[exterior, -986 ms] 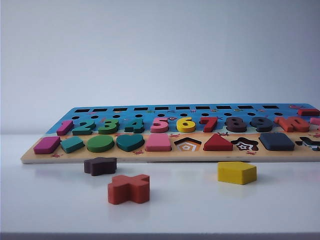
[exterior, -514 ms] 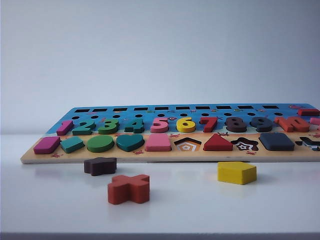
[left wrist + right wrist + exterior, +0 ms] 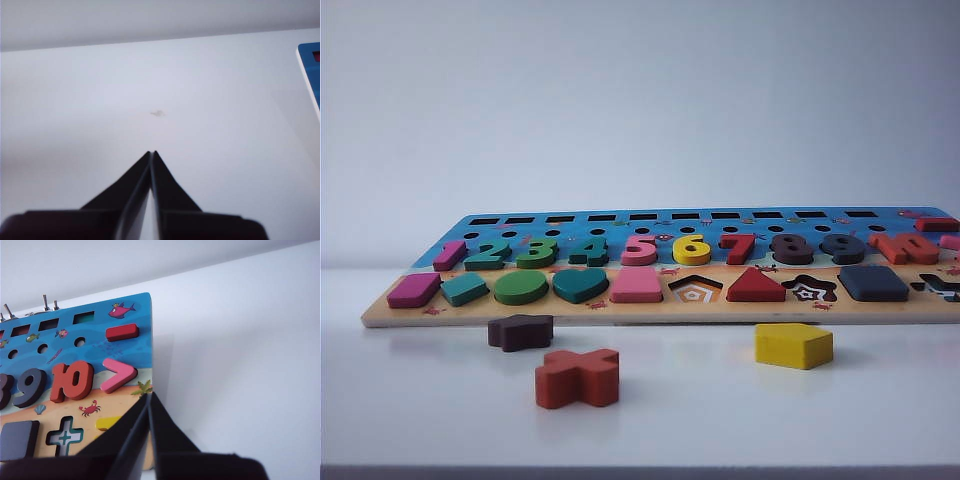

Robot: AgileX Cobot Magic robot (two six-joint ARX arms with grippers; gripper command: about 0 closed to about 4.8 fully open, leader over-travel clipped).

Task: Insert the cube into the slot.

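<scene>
**Exterior view: nothing is shifting on the board**

Exterior view is giving us the same picture as a second ago: we are finding no block, number or board displaced between the earlier frames and now. No arm is showing in this view.

We are seeing the cube (image 3: 873,283) sitting flat in the front row of the puzzle board (image 3: 620,313), filling the slot, so none of the checkerboard pattern is showing. It is lying at about 3 o'clock from the star cutout (image 3: 809,290) and just beside it. The pentagon cutout (image 3: 695,291) is standing open at 9 o'clock from the red triangle (image 3: 755,286).

On the white table (image 3: 880,420), three loose blocks are resting in front of the board: the yellow pentagon block (image 3: 793,345) at roughly 7 o'clock from the cube, the dark star block (image 3: 520,331) well apart from it toward 9 o'clock, and the red cross block (image 3: 578,377) at about 5 o'clock from the star block.

We are watching the left gripper (image 3: 151,153) hovering over bare table with its jaws pressed together, a corner of the board at the frame's edge. The right gripper (image 3: 150,395) is also holding its jaws together on nothing, hanging over the board's corner near the pink arrow piece (image 3: 118,375), with the cube (image 3: 19,440) and the cross cutout (image 3: 65,436) nearby.
</scene>
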